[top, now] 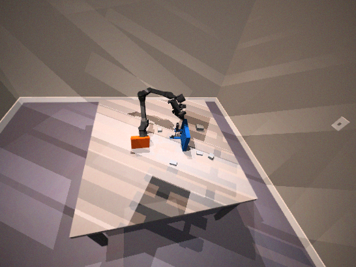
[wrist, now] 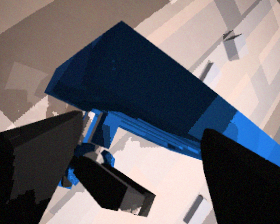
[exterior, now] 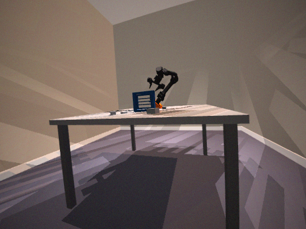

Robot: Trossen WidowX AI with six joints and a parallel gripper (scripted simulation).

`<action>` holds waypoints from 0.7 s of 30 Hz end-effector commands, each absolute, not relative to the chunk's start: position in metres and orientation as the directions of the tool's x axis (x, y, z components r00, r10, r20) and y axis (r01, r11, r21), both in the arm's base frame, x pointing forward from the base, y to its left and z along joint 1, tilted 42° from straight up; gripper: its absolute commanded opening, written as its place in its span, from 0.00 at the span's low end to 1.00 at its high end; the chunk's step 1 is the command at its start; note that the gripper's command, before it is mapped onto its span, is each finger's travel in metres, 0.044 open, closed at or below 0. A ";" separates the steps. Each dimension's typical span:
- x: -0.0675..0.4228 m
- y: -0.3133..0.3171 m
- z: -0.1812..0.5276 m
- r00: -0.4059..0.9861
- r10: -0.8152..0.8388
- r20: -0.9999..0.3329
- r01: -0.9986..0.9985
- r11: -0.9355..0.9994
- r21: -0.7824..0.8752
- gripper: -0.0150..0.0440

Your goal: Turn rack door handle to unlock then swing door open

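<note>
The blue rack [top: 185, 138] [exterior: 135, 102] [wrist: 145, 85] stands upright on the table. In the wrist view its top spreads across the middle. A black bar-like part [wrist: 112, 184], apparently the door's handle, sticks out beside a blue and grey mount at lower left of the wrist view. It is seen from above, so its turn is unclear. The door's own angle cannot be told. My gripper [exterior: 153, 87] [wrist: 143, 128] is open and empty, pointing down above the rack. The black part lies below and between the fingers in the wrist view, not gripped.
The arm stands by an orange block [top: 140, 142] [exterior: 158, 106]. A larger grey block [top: 199, 127] [exterior: 152, 111] lies behind the rack. Small grey blocks [top: 173, 163] lie around it, one [top: 160, 129] between arm and rack. The table's edge [top: 163, 219] is farther off.
</note>
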State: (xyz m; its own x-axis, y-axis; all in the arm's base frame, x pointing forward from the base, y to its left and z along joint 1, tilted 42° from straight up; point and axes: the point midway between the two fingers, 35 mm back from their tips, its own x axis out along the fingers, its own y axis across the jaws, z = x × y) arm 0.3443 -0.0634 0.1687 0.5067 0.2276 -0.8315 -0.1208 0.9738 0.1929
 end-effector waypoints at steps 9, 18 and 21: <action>0.329 -0.077 0.151 0.308 0.401 -0.863 -0.080 0.915 0.396 0.75; 0.317 -0.086 0.145 0.184 0.559 -0.809 0.003 0.822 0.569 0.75; 0.314 -0.089 0.145 0.155 0.612 -0.776 0.038 0.781 0.623 0.75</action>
